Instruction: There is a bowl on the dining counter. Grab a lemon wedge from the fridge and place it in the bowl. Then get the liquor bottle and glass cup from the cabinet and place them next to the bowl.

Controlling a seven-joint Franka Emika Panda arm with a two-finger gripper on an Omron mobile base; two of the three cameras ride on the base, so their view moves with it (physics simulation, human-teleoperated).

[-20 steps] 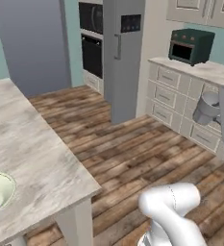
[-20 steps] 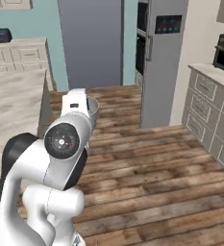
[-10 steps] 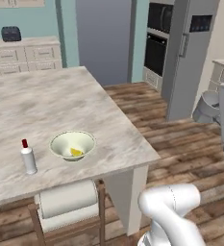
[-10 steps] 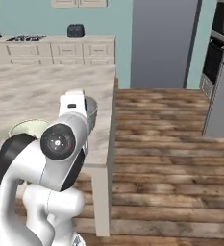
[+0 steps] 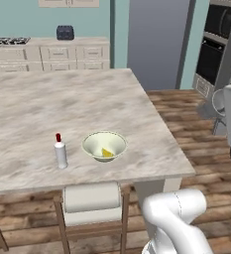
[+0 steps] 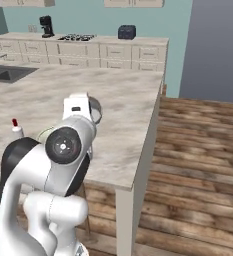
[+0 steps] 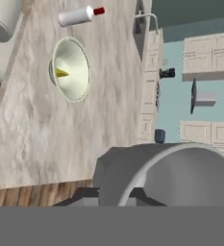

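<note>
The glass cup (image 7: 180,175) is sitting clamped in the jaws, its grey rim looming large in the hand view and showing at the hand in the right base view (image 6: 94,110), raised above the desk (image 5: 28,106). On the marbled top, the bowl (image 5: 104,146) is resting near the front edge with the lemon wedge (image 5: 107,153) lying inside it. The liquor bottle (image 5: 61,151) is standing upright just beside the bowl. A cushioned stool (image 5: 91,198) is tucked under the desk's edge below them.
</note>
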